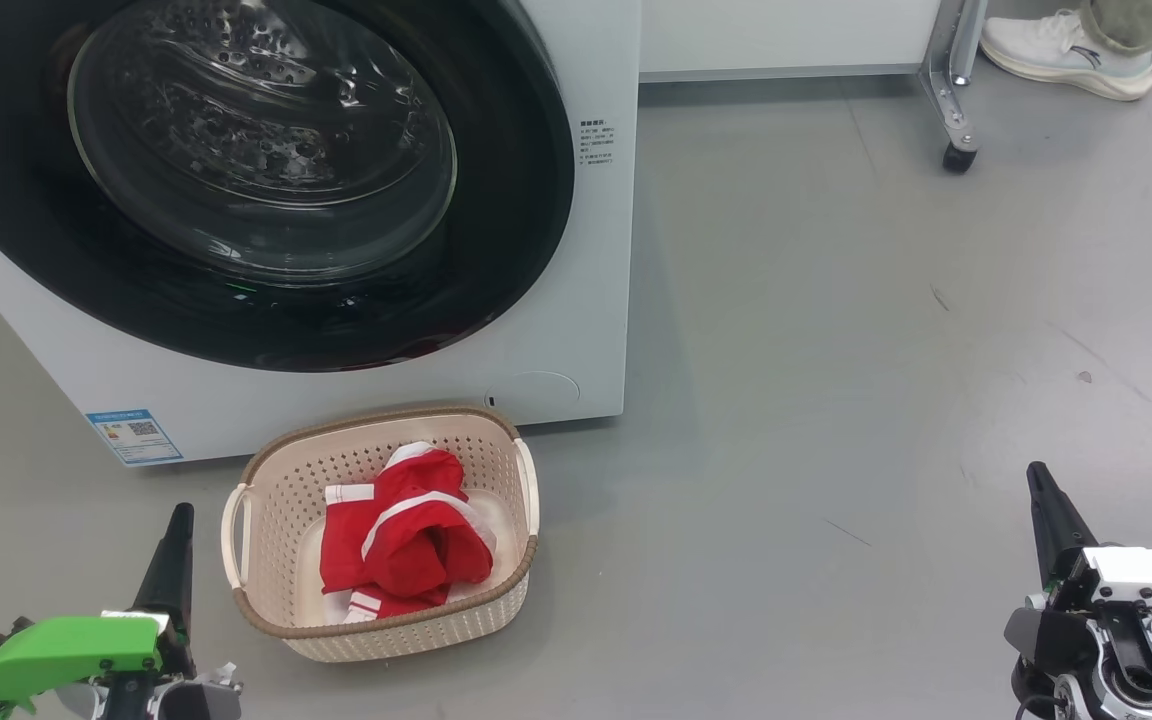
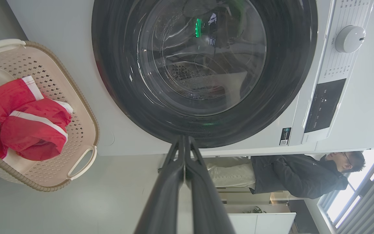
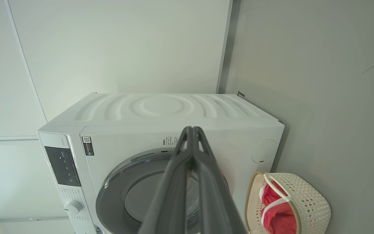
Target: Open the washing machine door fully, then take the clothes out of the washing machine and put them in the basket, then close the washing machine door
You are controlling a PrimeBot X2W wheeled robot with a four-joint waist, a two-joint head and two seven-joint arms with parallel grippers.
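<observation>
The washing machine (image 1: 576, 330) stands at the upper left of the head view, and its door (image 1: 266, 170) with the glossy black rim lies flat against the front. On the floor before it sits the cream basket (image 1: 266, 480) holding the red clothes (image 1: 406, 540) with white stripes. My left gripper (image 1: 176, 525) rests at the lower left beside the basket, fingers together and empty. At the lower right my right gripper (image 1: 1041, 485) is shut too, holding nothing. The left wrist view shows the door (image 2: 206, 71), the basket (image 2: 86, 130) and the clothes (image 2: 28, 120).
A person's white shoe (image 1: 1066, 50) and a metal leg with a caster (image 1: 956, 155) are at the back right. A person in a dark jacket (image 2: 300, 175) stands beside the machine in the left wrist view. Grey floor stretches to the right of the machine.
</observation>
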